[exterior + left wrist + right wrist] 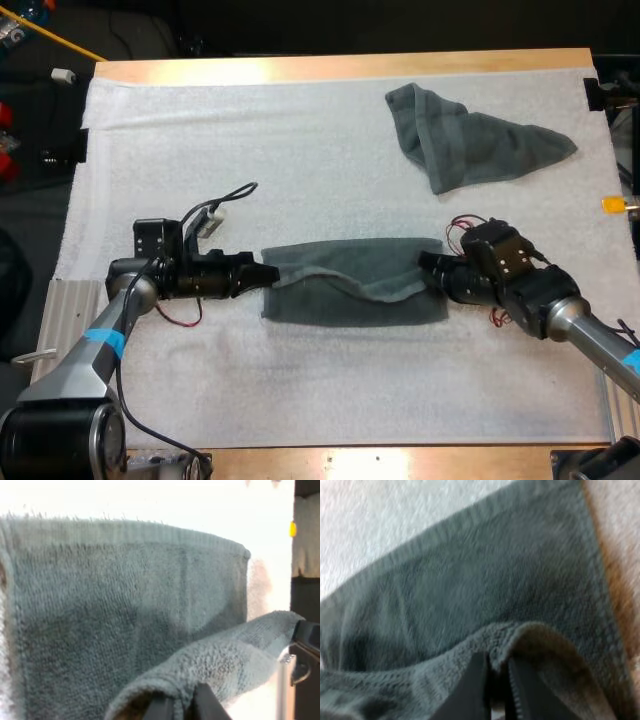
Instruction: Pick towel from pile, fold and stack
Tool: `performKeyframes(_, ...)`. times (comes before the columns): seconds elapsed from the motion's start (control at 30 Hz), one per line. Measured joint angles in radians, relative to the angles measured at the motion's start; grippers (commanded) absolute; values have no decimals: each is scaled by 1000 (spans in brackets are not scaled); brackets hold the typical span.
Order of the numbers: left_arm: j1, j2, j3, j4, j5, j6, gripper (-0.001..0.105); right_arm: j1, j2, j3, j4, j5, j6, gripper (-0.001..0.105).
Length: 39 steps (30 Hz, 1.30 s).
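The left tool [265, 275] is clamped on the 9 o'clock end of the towel [340, 300], and the right tool [428, 264] on its 3 o'clock end. The towel lies mid-mat [250, 380], long axis 9 to 3, both arms equally near. I judge the fold should run across that axis. A crumpled towel [470, 145] lies well apart, toward 1 o'clock.

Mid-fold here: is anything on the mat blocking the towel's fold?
Nothing visible does. The left gripper and right gripper pinch the towel at its ends. The crumpled towel lies apart on the mat, at the far right, off the fold's path.
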Motion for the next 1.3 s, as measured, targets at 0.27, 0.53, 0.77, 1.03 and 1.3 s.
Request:
performKeyframes(0.27, 0, 0, 0, -12, -58, 0, 0, 0, 0, 0, -20, 66, 36, 0)
performKeyframes(0.53, 0, 0, 0, -26, -60, 0, 10, 0, 0, 0, -20, 66, 36, 5)
performKeyframes(0.77, 0, 0, 0, -81, 3, -68, 64, 0, 0, 0, -98, 58, 43, 53)
performKeyframes(1.03, 0, 0, -12, -241, 173, -229, 56, 0, -23, 0, -203, 43, -8, 58)
performKeyframes(1.3, 0, -94, -20, -233, 199, -232, 56, 0, -175, 0, -83, 104, -199, 58)
